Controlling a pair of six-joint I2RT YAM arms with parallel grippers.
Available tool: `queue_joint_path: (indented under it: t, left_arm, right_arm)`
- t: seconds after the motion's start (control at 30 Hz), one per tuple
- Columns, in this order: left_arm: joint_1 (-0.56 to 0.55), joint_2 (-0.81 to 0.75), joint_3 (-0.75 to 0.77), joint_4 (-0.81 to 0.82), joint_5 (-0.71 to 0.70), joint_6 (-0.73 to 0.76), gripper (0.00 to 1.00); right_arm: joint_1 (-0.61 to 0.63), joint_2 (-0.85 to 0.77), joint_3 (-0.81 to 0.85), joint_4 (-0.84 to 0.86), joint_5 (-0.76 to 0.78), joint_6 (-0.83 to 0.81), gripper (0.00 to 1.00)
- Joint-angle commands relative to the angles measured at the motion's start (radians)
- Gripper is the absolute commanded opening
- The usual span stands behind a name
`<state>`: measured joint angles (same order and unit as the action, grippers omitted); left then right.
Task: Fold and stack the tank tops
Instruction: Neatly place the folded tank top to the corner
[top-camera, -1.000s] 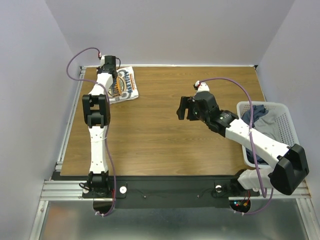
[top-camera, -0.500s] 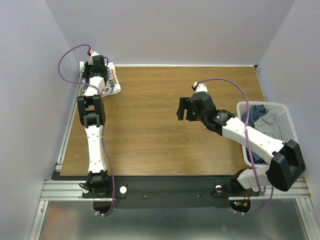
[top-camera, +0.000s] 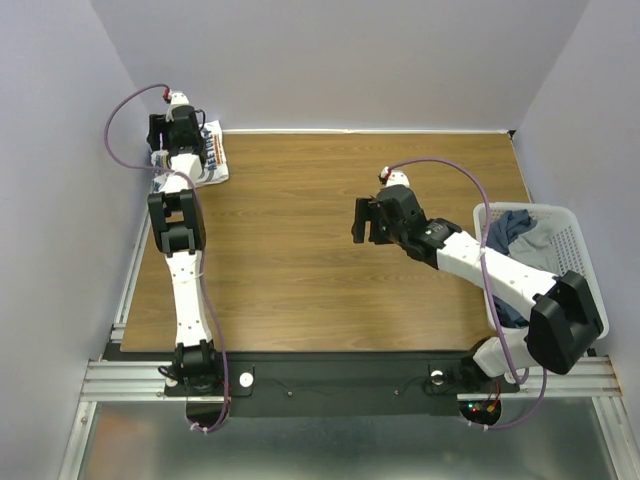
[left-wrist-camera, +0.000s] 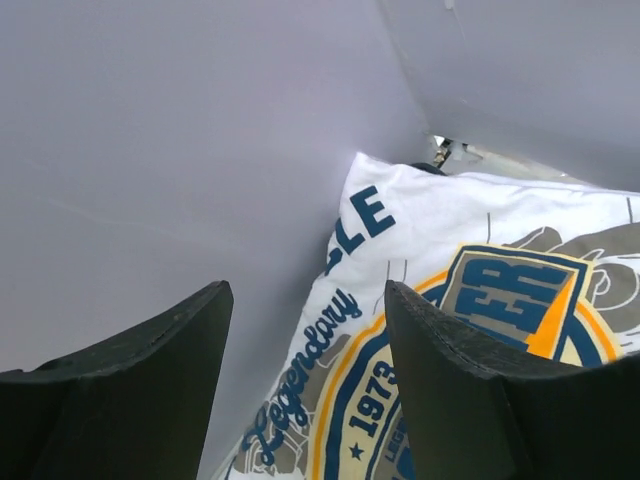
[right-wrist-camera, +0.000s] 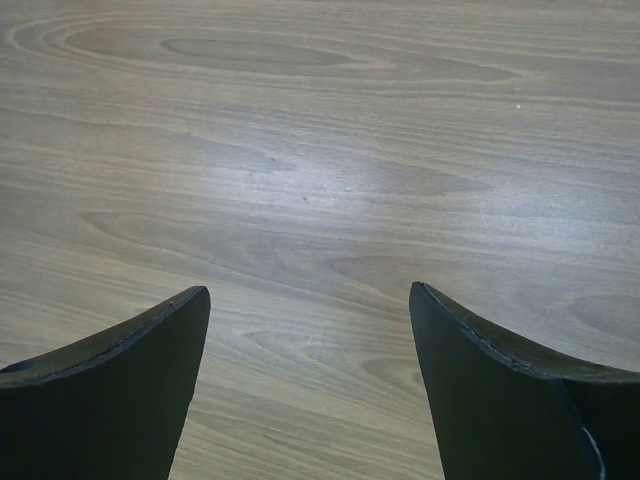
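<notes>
A folded white tank top (top-camera: 214, 156) with a blue-orange print lies at the table's far-left corner, against the wall. My left gripper (top-camera: 166, 138) hovers over its left edge. In the left wrist view the left gripper (left-wrist-camera: 305, 292) is open and the printed top (left-wrist-camera: 450, 250) lies beneath the jaws, its edge in the gap, not pinched. My right gripper (top-camera: 361, 220) hangs open over bare wood mid-table, and the right wrist view shows the same gripper (right-wrist-camera: 310, 292) with nothing between its fingers. Grey and dark blue tank tops (top-camera: 516, 232) sit bunched in the basket.
A white plastic mesh basket (top-camera: 574, 244) stands at the table's right edge, beside the right arm. Grey walls close in the left, back and right sides. The left wall (left-wrist-camera: 150, 150) is very near the left gripper.
The left arm carried the white tank top left into the far corner, then its jaws opened and let it go. The right arm sank slightly, still open.
</notes>
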<state>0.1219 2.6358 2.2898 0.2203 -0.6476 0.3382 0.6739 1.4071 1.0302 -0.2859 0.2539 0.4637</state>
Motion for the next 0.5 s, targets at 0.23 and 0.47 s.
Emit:
queue_joint_path:
  t: [0.23, 0.47]
  left_arm:
    - [-0.161, -0.505, -0.3, -0.047, 0.029, -0.277, 0.75]
    - [-0.529, -0.997, -0.74, -0.101, 0.091, -0.502, 0.85]
  right_arm:
    - [-0.007, -0.123, 0.011, 0.03, -0.036, 0.021, 0.9]
    - [-0.011, -0.296, -0.022, 0.018, -0.001, 0.024, 1.0]
